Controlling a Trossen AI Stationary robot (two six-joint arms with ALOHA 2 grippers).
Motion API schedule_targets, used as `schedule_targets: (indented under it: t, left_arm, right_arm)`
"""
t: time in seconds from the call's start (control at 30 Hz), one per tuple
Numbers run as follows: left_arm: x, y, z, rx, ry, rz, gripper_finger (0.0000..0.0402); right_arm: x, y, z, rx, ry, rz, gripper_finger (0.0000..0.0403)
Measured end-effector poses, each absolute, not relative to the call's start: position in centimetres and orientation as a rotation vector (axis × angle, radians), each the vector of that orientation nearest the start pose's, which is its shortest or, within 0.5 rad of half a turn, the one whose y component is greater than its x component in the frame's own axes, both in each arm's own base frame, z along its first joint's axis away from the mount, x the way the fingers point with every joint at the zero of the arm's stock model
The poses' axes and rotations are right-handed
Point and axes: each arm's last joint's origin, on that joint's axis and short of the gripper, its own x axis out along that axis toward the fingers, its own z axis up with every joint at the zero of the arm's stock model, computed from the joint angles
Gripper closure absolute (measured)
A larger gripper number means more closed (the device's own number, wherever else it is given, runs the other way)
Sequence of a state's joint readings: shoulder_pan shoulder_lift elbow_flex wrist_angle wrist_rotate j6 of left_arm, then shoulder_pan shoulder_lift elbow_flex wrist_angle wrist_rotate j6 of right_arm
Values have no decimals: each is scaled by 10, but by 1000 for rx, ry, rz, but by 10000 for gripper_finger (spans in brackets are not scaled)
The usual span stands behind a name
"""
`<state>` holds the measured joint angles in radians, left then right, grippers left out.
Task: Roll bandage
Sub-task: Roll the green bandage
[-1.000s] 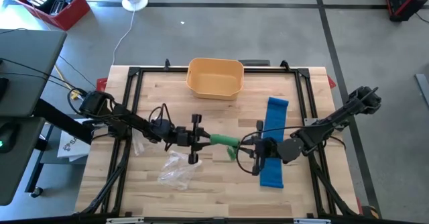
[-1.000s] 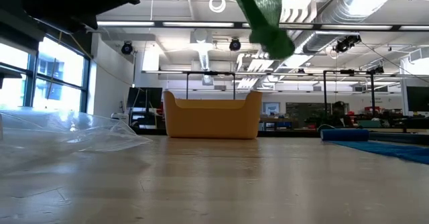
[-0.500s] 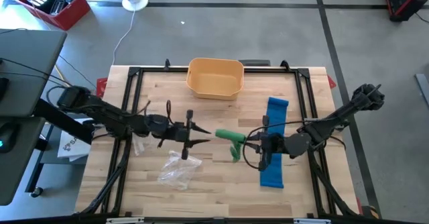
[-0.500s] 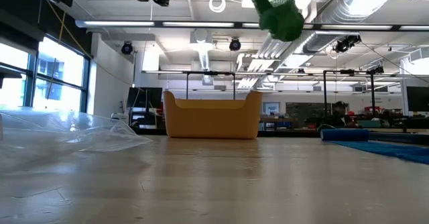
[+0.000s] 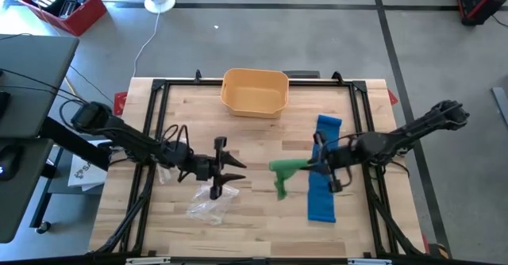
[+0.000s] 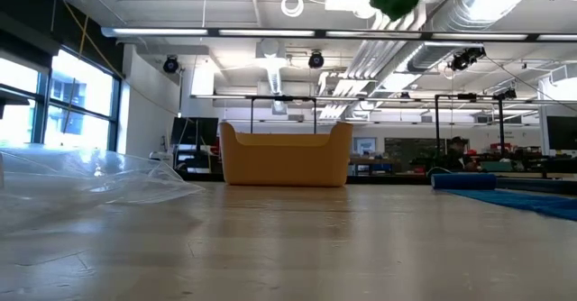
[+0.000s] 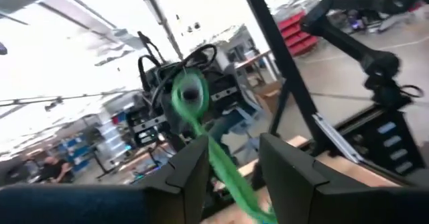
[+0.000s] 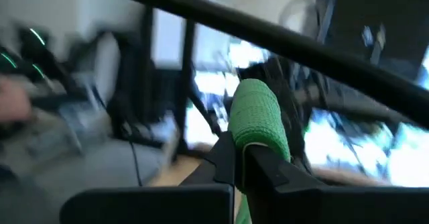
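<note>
Green bandage roll [image 5: 283,170] held aloft over the table.
The roll was clamped by the closed right gripper [image 5: 311,167]; the left gripper [image 5: 230,174] stood open and empty, and only the roll's lower end was caught in the low view.

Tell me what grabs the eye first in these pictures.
The bright green bandage stands out, held above mid-table in the shut right gripper, with a loose tail hanging down toward the wood. Facing it from the left, the left gripper stands open and empty over crumpled clear plastic wrap. Behind them a yellow bin sits at the table's far edge, and a blue cloth lies under the right arm.
</note>
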<state>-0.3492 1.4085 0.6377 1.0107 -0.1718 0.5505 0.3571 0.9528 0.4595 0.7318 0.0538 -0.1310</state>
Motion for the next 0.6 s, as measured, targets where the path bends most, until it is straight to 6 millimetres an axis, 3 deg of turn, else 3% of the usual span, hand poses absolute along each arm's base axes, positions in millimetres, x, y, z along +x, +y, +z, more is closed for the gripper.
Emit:
schedule_targets:
  t: [0.13, 0.27, 0.43, 0.6]
  left_arm:
    - [290, -100, 266, 506, -289, -85, 237]
    - [314, -109, 274, 571, -272, -19, 223]
    - [337, -117, 285, 643, -163, 52, 225]
    - [345, -119, 296, 578, -137, 60, 239]
  right_arm:
    - [189, 65, 261, -35, -265, 279, 402]
    - [188, 65, 262, -9, -273, 285, 402]
    - [188, 65, 261, -7, -273, 287, 402]
    - [188, 65, 260, -9, -264, 287, 402]
